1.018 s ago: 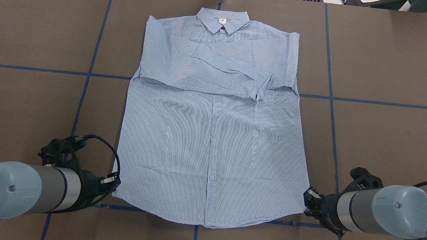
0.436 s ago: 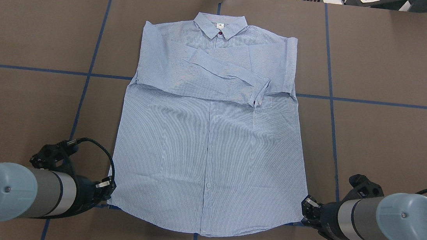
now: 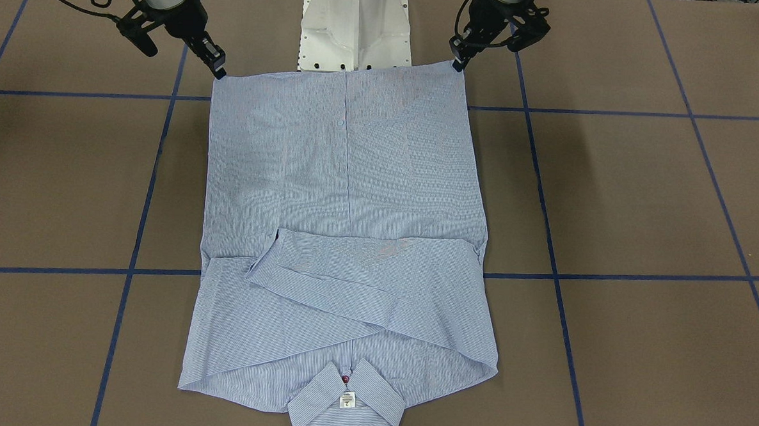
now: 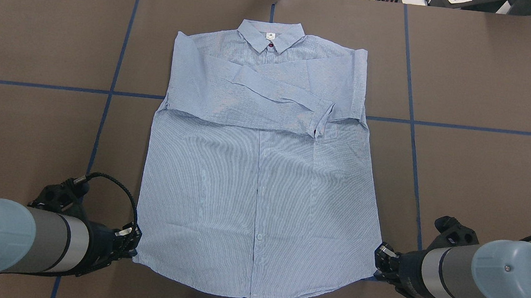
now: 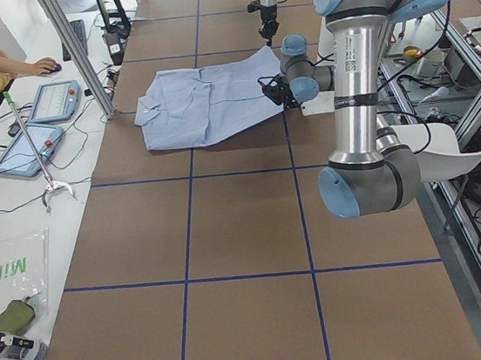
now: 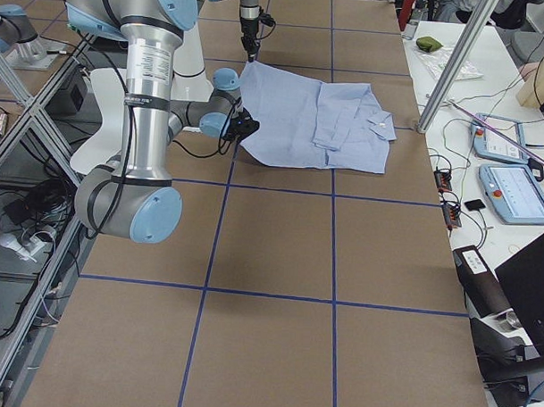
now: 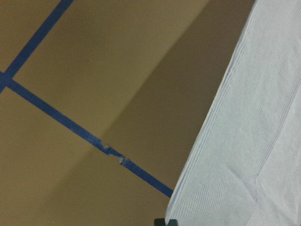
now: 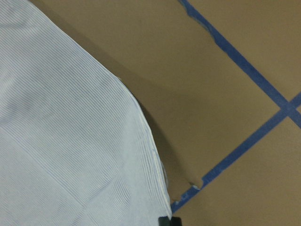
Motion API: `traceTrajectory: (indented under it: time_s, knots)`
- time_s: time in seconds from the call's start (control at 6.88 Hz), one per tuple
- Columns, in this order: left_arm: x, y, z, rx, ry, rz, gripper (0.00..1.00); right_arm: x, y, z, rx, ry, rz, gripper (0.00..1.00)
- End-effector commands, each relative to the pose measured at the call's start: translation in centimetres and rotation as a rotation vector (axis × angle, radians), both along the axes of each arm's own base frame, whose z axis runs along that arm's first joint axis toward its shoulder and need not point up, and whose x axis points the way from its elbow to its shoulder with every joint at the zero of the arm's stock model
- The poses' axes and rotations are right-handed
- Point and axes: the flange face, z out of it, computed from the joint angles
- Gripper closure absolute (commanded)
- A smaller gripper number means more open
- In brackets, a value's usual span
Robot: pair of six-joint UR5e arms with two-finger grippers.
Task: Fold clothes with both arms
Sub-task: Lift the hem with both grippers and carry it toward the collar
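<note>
Our left black two-finger gripper (image 4: 129,243) is closed on one hem corner of the light blue, finely white-striped long-sleeved button-up shirt (image 4: 262,183); our right black two-finger gripper (image 4: 383,260) pinches the opposite corner. The shirt lies spread on the brown table with blue tape lines (image 4: 486,180), collar far from the robot, sleeves crossed over the chest. We judge it light, soft and limp; the hem corners are good holds. The wrist views show a shadow under the shirt edge, so the corners seem lifted; the overhead view does not tell this.

The wrist views' edges cut off the shirt (image 7: 254,141), leaving the left tool (image 7: 166,222) and right tool (image 8: 169,221) as dark slivers.
</note>
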Motion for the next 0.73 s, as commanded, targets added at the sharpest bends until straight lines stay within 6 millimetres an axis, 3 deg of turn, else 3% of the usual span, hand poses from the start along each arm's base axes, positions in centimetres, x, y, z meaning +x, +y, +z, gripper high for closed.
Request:
traceTrajectory:
  time_s: [0.0, 0.15, 0.44, 0.58]
  knots:
    - [-3.6, -7.5, -2.7, 0.086, 0.039, -0.137, 1.0, 4.6, -4.5, -2.8, 0.03, -0.056, 0.151, 1.0]
    - [-5.1, -9.8, -3.3, 0.084, 0.043, -0.186, 1.0, 8.1, -5.7, -4.9, 0.051, -0.098, 0.219, 1.0]
    - [-7.3, -15.5, -6.1, 0.041, 0.053, -0.245, 1.0, 11.9, -7.8, -6.7, 0.075, -0.135, 0.316, 1.0]
    - [-8.7, -16.8, -6.1, 0.036, 0.052, -0.278, 1.0, 13.8, -9.1, -7.1, 0.086, -0.142, 0.375, 1.0]
